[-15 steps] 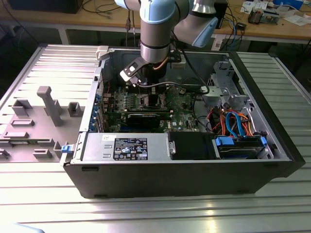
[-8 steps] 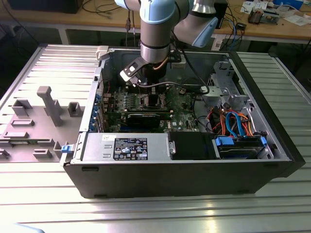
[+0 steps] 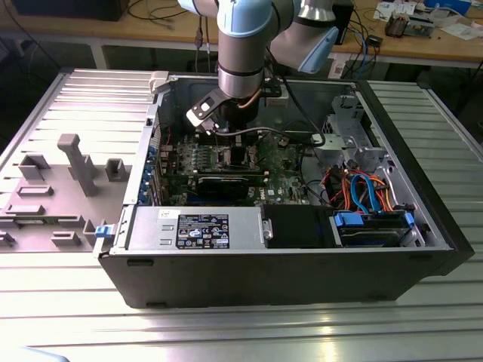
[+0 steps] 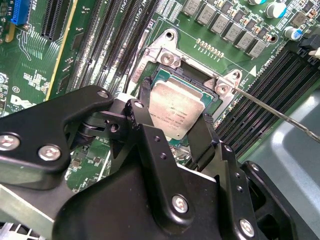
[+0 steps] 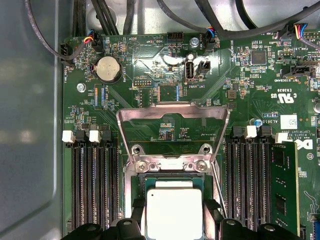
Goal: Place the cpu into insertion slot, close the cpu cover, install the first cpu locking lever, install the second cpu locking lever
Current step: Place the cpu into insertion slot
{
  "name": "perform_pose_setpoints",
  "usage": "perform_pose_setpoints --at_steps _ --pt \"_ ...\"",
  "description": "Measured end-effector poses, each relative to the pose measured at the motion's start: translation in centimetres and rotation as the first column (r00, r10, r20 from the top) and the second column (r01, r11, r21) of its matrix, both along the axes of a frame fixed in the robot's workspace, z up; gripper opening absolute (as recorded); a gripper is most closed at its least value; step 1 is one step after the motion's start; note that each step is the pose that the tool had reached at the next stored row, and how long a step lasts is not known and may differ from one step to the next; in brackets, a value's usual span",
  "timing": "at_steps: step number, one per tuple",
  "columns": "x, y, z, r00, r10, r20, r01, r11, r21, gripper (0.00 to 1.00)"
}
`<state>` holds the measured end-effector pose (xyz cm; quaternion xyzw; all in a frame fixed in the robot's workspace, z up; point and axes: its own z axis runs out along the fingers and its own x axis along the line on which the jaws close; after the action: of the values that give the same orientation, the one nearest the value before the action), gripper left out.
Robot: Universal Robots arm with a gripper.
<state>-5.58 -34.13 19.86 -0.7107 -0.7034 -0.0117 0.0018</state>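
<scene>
Currently: cpu [image 4: 177, 107] over slot [image 4: 167, 50], silver top up; whether it is fully seated, cannot tell. Fingers [image 4: 209, 137]: clamped on two opposite cpu edges. Cover [image 5: 145, 111]: standing open, clear of slot. Lever [image 4: 270, 110]: unlatched, beside slot. Risks, as judged: a tilted or offset cpu bending socket contacts; fingers dragging it askew on letting go; cover pressing a mis-seated chip.
</scene>
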Motion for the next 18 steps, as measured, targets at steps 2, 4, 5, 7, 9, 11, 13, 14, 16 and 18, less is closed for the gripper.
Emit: perform_pose_setpoints --at_steps 2,4,5,7,9,11,13,14,16,18 --pt "0.00 0.00 0.00 1.0000 0.000 0.0000 0.000 1.0000 0.0000 0.54" --pt "0.01 0.00 0.00 1.0000 0.000 0.0000 0.000 1.0000 -0.0001 0.54" --pt "0.01 0.00 0.00 1.0000 0.000 0.0000 0.000 1.0000 -0.0001 0.54" --pt "0.08 0.00 0.00 1.0000 0.000 0.0000 0.000 1.0000 -0.0001 0.54" --pt "0.13 0.00 0.00 1.0000 -0.001 0.0000 0.001 1.0000 0.0000 0.54" --pt "0.02 0.01 -0.01 1.0000 0.000 0.0001 0.000 1.0000 0.0001 0.54" --pt "-0.15 0.00 0.00 1.0000 0.001 0.0000 -0.001 1.0000 0.0000 0.54" --pt "-0.10 -0.01 0.00 1.0000 0.000 -0.0001 0.000 1.0000 -0.0002 0.54" --pt "0.00 0.00 0.00 1.0000 0.000 0.0001 0.000 1.0000 -0.0001 0.54" --pt "0.00 0.02 -0.03 1.0000 0.000 -0.0002 0.000 1.0000 -0.0003 0.54"
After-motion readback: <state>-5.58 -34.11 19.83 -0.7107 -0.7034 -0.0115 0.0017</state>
